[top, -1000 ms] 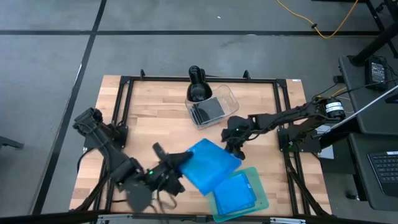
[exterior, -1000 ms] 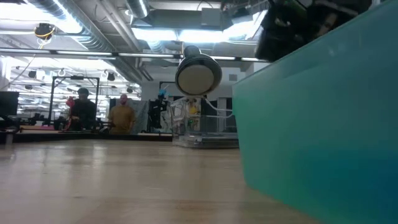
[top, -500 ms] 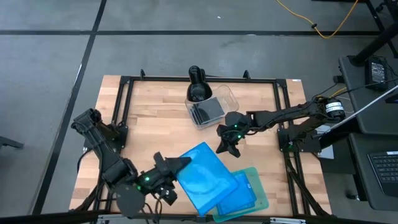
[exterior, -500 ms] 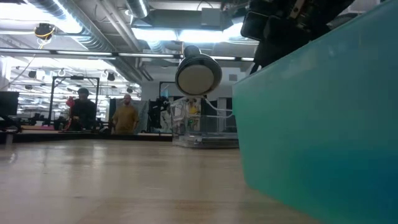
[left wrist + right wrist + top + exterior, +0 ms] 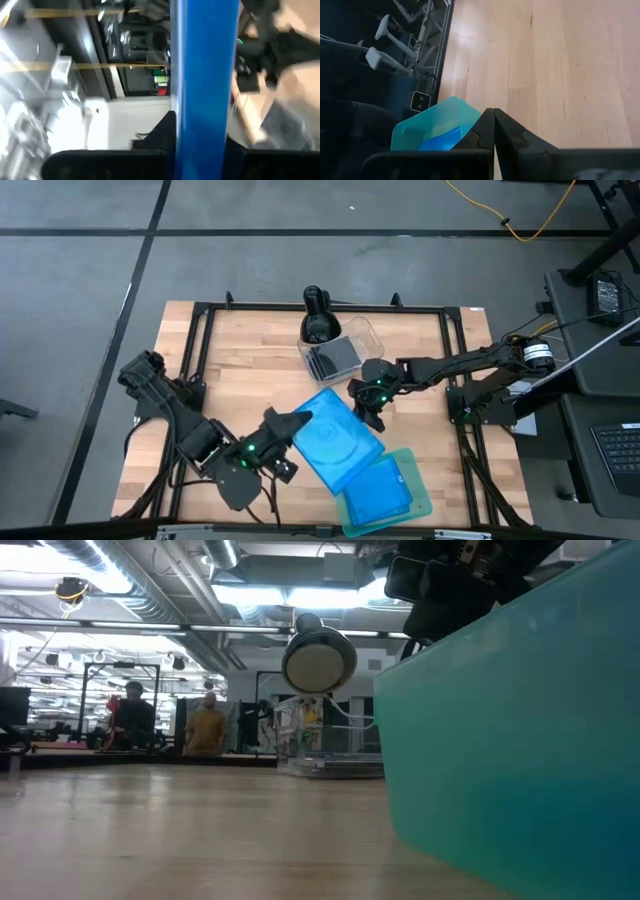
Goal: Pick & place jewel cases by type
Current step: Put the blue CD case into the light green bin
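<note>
My left gripper (image 5: 297,423) is shut on a bright blue jewel case (image 5: 335,442), held up over the table's near middle. The left wrist view sees that case edge-on as an upright blue band (image 5: 204,85). Another blue case (image 5: 378,492) lies flat in the translucent teal tray (image 5: 421,498) at the near right. Black-and-clear cases (image 5: 335,358) lie in the clear tub (image 5: 364,335) at the far middle. My right gripper (image 5: 376,420) hovers shut and holding nothing just past the held case's far corner, its fingers (image 5: 493,131) pointing down at bare wood. My left gripper pinches the blue case at its left end (image 5: 308,425), one finger on each broad face, with the case's thin edge (image 5: 200,145) standing between them. The fingers reach in about level from the table's near left. The case is lifted clear of the table and tilted.
A black stand with a round head (image 5: 316,307) rises at the far edge behind the tub. In the low view the teal tray's wall (image 5: 500,750) fills the right. Bare wood (image 5: 240,360) lies open at the left and the middle. People stand in the room beyond.
My left gripper, still shut on the blue case, has swung toward the near edge and back toward the far side while rolling its wrist. The case has turned with it and stays lifted clear. My right gripper has shifted a little above the table and stays shut.
</note>
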{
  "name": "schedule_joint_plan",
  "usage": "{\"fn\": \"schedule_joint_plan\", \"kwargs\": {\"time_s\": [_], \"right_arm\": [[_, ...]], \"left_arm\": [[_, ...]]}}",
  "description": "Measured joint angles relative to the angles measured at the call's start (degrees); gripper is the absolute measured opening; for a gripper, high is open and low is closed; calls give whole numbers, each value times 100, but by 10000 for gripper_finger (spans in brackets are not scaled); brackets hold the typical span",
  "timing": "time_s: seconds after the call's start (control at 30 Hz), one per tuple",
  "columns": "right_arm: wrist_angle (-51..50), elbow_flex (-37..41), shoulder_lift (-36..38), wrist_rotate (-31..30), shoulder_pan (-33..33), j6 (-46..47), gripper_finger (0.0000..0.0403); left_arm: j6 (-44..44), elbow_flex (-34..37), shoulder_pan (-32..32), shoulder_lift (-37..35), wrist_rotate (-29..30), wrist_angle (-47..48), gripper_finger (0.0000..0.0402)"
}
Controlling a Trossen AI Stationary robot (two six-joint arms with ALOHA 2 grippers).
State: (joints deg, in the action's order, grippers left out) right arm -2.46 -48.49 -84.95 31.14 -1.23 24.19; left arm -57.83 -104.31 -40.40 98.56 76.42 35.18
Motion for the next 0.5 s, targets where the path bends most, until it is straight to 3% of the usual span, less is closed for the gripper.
{"fn": "schedule_joint_plan", "kwargs": {"time_s": [0.13, 0.3, 0.5], "right_arm": [[3, 0, 0, -108, -2, -43, 7], [4, 0, 0, -463, 0, -58, 7], [109, 0, 0, -675, -4, -91, 7]], "left_arm": [[1676, 0, -1, -85, 132, -72, 12], [4980, 0, -146, -212, 487, -67, 12], [8882, 0, -274, -268, -143, 188, 12]]}}
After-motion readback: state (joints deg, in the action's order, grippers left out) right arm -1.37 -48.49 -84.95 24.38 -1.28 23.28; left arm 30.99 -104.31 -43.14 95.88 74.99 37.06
